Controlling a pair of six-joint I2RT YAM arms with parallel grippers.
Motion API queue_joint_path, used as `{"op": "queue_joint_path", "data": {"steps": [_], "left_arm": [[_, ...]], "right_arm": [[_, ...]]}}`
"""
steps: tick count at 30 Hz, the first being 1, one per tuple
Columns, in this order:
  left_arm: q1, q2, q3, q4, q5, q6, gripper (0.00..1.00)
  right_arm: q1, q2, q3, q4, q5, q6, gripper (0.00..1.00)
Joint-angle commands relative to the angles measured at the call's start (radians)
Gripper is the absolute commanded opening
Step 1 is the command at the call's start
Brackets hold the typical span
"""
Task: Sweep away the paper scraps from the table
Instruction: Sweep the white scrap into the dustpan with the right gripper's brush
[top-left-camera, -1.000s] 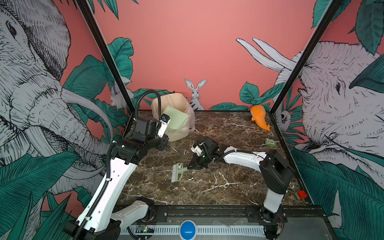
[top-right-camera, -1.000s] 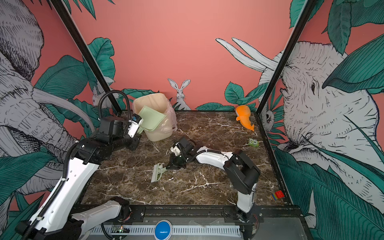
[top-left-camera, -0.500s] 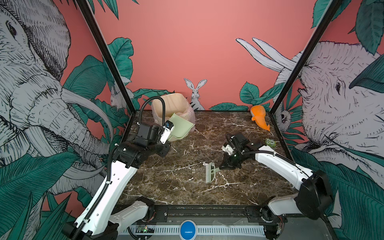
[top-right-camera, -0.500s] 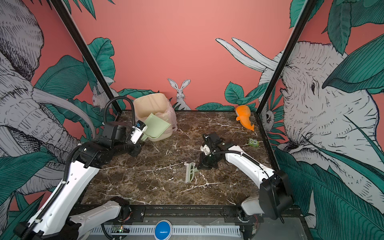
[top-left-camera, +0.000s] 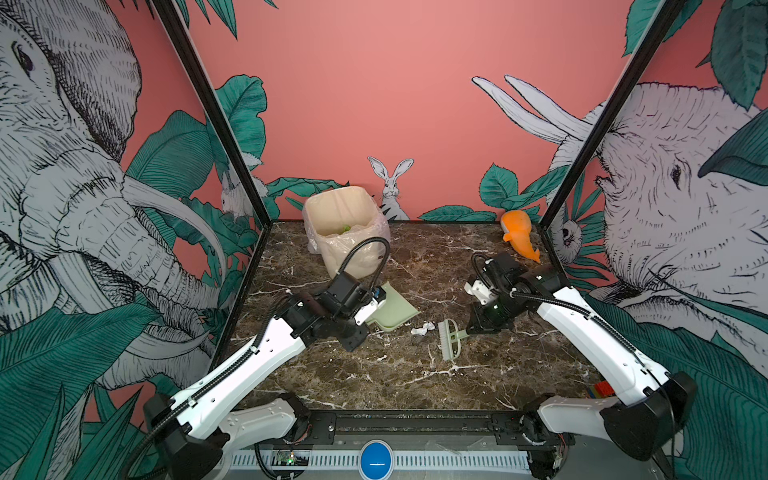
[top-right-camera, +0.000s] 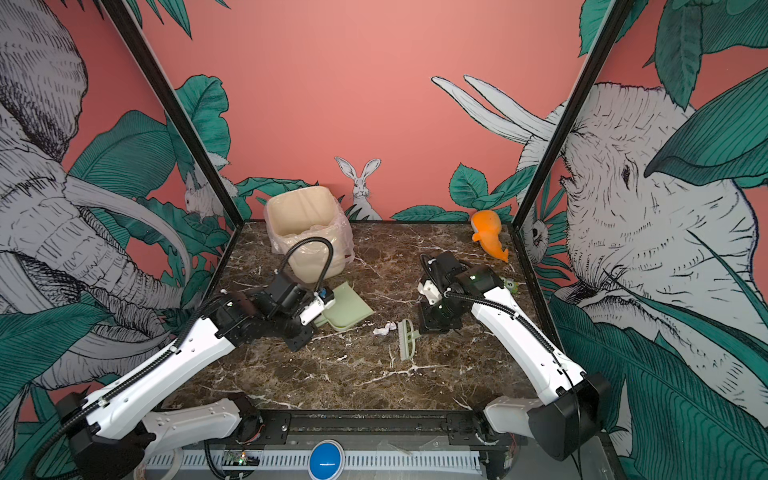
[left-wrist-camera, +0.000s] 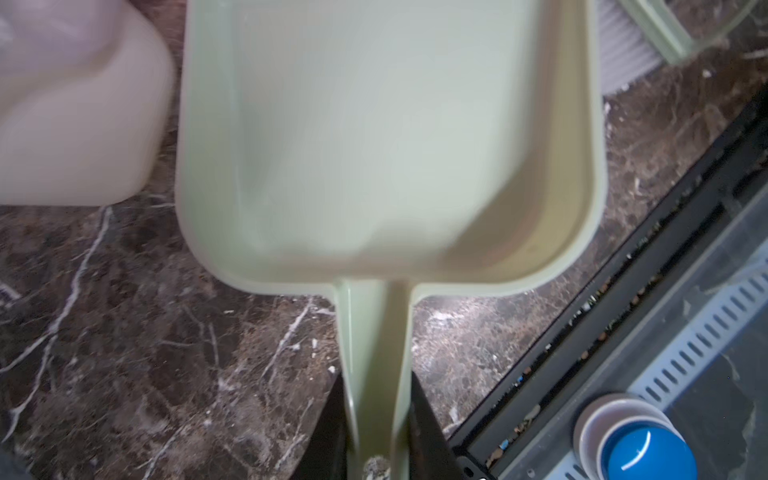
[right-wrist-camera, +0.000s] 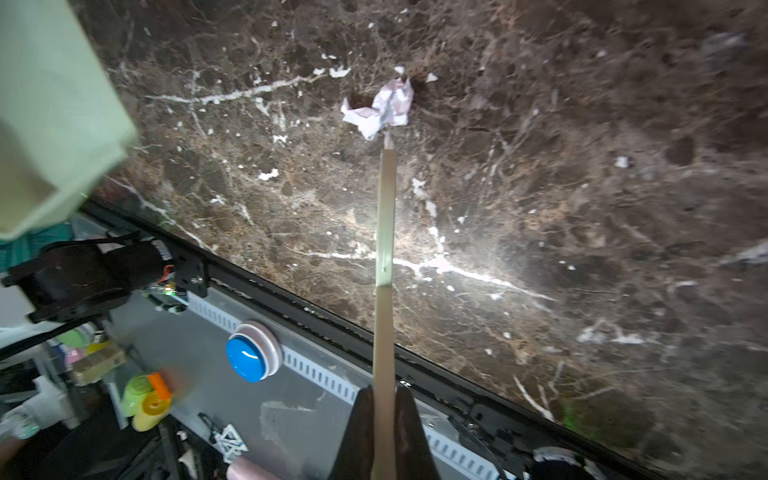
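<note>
One white crumpled paper scrap (top-left-camera: 419, 329) (top-right-camera: 384, 328) (right-wrist-camera: 380, 106) lies on the dark marble table (top-left-camera: 374, 386) (top-right-camera: 332, 374). It sits between a pale green dustpan (top-left-camera: 395, 309) (top-right-camera: 347, 307) (left-wrist-camera: 374, 145) and a small pale green brush (top-left-camera: 449, 345) (top-right-camera: 406, 343) (right-wrist-camera: 384, 249). My left gripper (top-left-camera: 368, 320) (top-right-camera: 318, 318) (left-wrist-camera: 376, 415) is shut on the dustpan's handle; the pan is low over the table and empty. My right gripper (top-left-camera: 478, 328) (top-right-camera: 428, 326) (right-wrist-camera: 384, 411) is shut on the brush's handle, bristles just right of the scrap. Green scraps (top-left-camera: 345, 227) show inside the bin.
A beige bin (top-left-camera: 353, 216) (top-right-camera: 307, 220) lined with a plastic bag stands at the back left, close behind the dustpan. An orange whale toy (top-left-camera: 519, 232) (top-right-camera: 488, 232) lies at the back right corner. A small green item (top-right-camera: 509, 284) sits by the right frame.
The left arm has brought the dustpan down from the bin's mouth to the table. The right arm has carried the brush from left of centre over to the right of centre.
</note>
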Motion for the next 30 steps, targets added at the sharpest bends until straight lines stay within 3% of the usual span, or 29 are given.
{"op": "queue_joint_path", "data": {"steps": [1,7,17,22,30], "left_arm": [[-0.047,0.059,0.002,-0.016,-0.024,-0.066,0.07],[-0.125,0.147,-0.005,-0.010,-0.041,-0.167,0.07],[-0.262,0.265,-0.023,-0.017,-0.115,-0.283,0.05],[-0.279,0.260,-0.091,0.041,-0.148,-0.353,0.05],[-0.305,0.281,-0.144,0.106,-0.174,-0.354,0.04]], "right_arm": [[-0.003,0.064,0.067,-0.083,0.118,-0.094,0.00],[-0.003,0.175,0.184,-0.076,0.208,-0.156,0.00],[-0.001,0.354,0.294,-0.008,0.190,-0.211,0.00],[-0.001,0.439,0.380,-0.027,0.200,-0.250,0.00],[0.000,0.526,0.455,-0.059,0.207,-0.292,0.00]]}}
